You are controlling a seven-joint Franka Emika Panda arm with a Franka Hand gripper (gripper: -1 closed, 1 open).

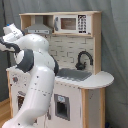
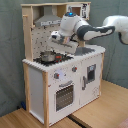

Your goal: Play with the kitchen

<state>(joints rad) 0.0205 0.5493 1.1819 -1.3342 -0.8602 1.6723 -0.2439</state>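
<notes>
White arm (image 1: 35, 75) blocks kitchen (image 2: 65, 75) hob; pot (image 2: 47, 56) beneath claw (image 2: 56, 37).

No legible text or numbers on the kitchen (image 2: 60, 75)

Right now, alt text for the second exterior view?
A white robot arm reaches from the second exterior view's right over the hob of a white and light-wood toy kitchen; a small pot sits on the hob, above an oven door.
</notes>
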